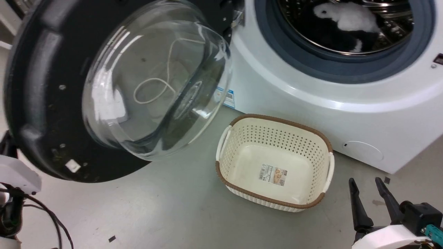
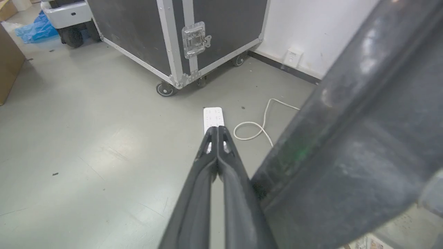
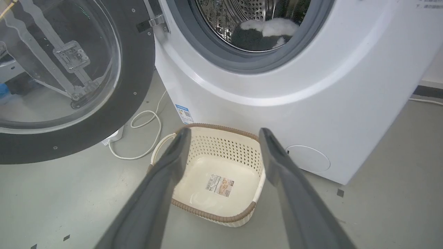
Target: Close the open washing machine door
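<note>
The washing machine door stands swung open at the upper left, a black ring around a bulging clear glass bowl. The white washing machine fills the upper right, with white and dark laundry in its steel drum. My right gripper is open and empty at the lower right, apart from the door. In the right wrist view it points over the basket, with the door at the left. My left gripper is shut on nothing, close beside the door's dark rim.
A cream perforated basket sits empty on the grey floor in front of the machine. A white power strip and looped cord lie on the floor behind the door. A black wheeled flight case stands further off.
</note>
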Robot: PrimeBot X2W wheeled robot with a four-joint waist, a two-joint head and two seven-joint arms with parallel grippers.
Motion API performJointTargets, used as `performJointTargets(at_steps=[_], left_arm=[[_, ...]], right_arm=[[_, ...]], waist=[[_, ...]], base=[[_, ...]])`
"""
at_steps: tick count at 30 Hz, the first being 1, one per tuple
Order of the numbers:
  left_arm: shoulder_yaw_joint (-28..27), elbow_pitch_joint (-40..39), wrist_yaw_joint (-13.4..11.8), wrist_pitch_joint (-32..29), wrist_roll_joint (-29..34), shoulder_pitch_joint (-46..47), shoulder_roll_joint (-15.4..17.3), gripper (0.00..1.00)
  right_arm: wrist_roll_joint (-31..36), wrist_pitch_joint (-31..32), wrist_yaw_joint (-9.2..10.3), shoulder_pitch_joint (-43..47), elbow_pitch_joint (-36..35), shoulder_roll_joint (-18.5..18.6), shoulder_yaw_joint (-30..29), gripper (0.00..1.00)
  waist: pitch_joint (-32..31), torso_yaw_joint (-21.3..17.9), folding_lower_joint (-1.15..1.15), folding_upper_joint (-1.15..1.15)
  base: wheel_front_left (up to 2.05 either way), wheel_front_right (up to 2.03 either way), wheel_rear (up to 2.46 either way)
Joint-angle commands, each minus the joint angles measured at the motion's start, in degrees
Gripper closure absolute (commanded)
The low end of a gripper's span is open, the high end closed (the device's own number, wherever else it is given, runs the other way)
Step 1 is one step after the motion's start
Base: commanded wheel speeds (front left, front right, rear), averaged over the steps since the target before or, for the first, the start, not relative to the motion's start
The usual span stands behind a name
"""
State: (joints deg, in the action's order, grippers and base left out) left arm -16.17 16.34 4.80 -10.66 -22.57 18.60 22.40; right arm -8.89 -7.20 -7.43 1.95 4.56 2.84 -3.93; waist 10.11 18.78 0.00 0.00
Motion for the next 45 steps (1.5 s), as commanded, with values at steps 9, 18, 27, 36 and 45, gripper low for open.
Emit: performJointTargets(at_steps=[9,18,27,36,45], left_arm=[[16.72,-8.11,1.27,-8.86,-20.24,-4.6,10.03,1.0],[32.41,-18.36,1.83,-9.76,-31.33,-3.77,17.14,1.0],[51.73,-30.78,2.39,-11.14,-38.68,2.78,19.72,1.0],[69.08,-32.36,2.69,-6.8,-40.93,12.29,13.46,1.0],[75.3,-22.35,2.69,0.35,-39.0,20.88,6.2,1.0]], right_arm=[[-3.27,-3.06,-0.05,-0.5,3.38,0.03,-0.18,0.0],[-5.07,-5.45,-0.05,-1.0,6.89,0.03,-2.73,0.0],[-6.87,-7.14,-0.05,-1.65,10.26,0.03,-7.04,0.0],[-8.45,-7.78,-0.06,-2.56,10.83,0.04,-10.86,0.0],[-8.76,-7.79,-0.06,-4.08,10.1,0.04,-12.08,0.0]], waist=[[-1.93,5.29,0.0,0.0],[-3.94,8.09,0.0,0.0],[-5.01,7.43,0.0,0.0],[-4.19,-0.76,0.0,0.0],[-1.83,-9.8,0.0,0.0]], base=[[0.0,0.0,0.0],[0.0,0.0,0.0],[0.0,0.0,0.0],[0.0,0.0,0.0],[0.0,0.0,0.0]])
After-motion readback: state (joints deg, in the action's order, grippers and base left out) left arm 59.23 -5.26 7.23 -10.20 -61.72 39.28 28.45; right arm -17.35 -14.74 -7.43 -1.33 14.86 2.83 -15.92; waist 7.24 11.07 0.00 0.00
